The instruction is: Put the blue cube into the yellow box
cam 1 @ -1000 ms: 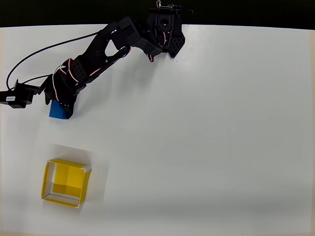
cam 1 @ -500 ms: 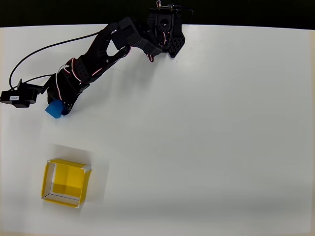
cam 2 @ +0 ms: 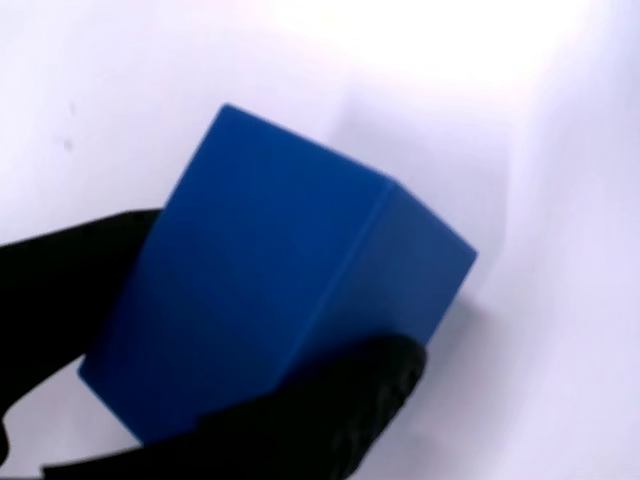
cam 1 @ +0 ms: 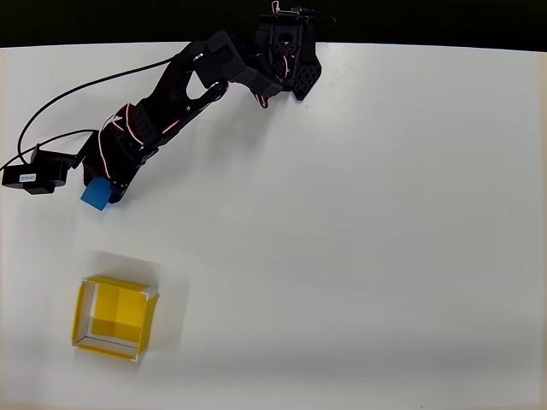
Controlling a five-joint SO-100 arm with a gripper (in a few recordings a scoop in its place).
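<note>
While the gripper [cam 2: 250, 400] clamps the blue cube [cam 2: 270, 280] between black fingers [cam 2: 330, 420] at the wrist view's lower centre, the grasp looks done. Transfer remains: the yellow box [cam 1: 114, 317] sits lower left overhead, well apart. Since earlier, the cube has tilted in the grip.

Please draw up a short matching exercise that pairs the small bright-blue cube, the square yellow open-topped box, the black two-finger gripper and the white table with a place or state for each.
Things
1. small bright-blue cube
2. square yellow open-topped box
3. black two-finger gripper
4. white table

Places or states
A. empty, lower left in the overhead view
B. bears the box
C. shut on the cube
D. held between black fingers

Pairs: 1-D, 2-A, 3-C, 4-B
</note>
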